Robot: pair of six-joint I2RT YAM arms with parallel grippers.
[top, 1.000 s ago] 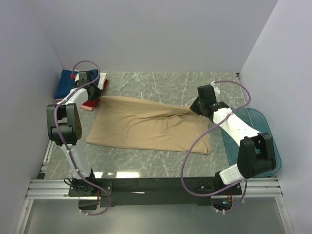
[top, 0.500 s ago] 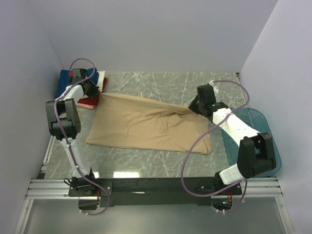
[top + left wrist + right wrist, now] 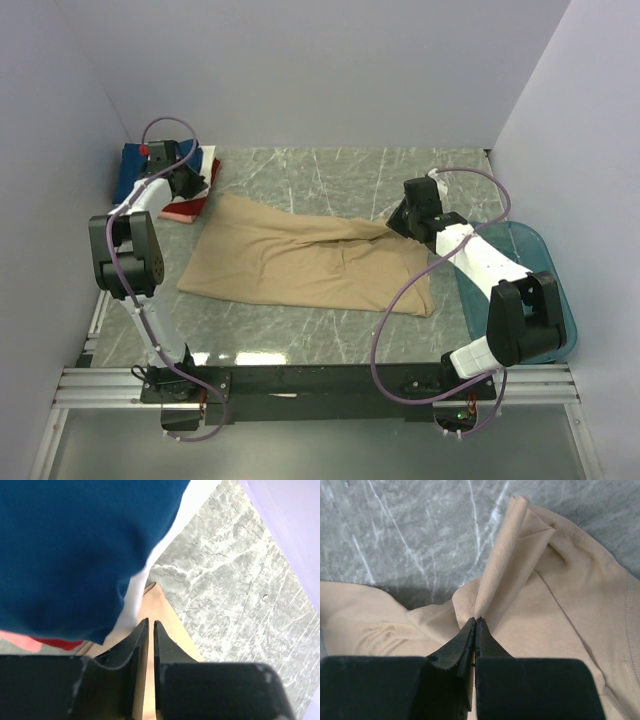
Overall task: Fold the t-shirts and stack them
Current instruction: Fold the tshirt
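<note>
T-shirt, plain tan, pinched in right gripper.

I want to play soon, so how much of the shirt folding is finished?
Done: a folded stack sits in the far left corner. In hand: the right gripper pinches a fold of the tan shirt; the left gripper, slightly open, is above its corner by the stack. Left: finish folding that shirt and put it on the stack.
</note>
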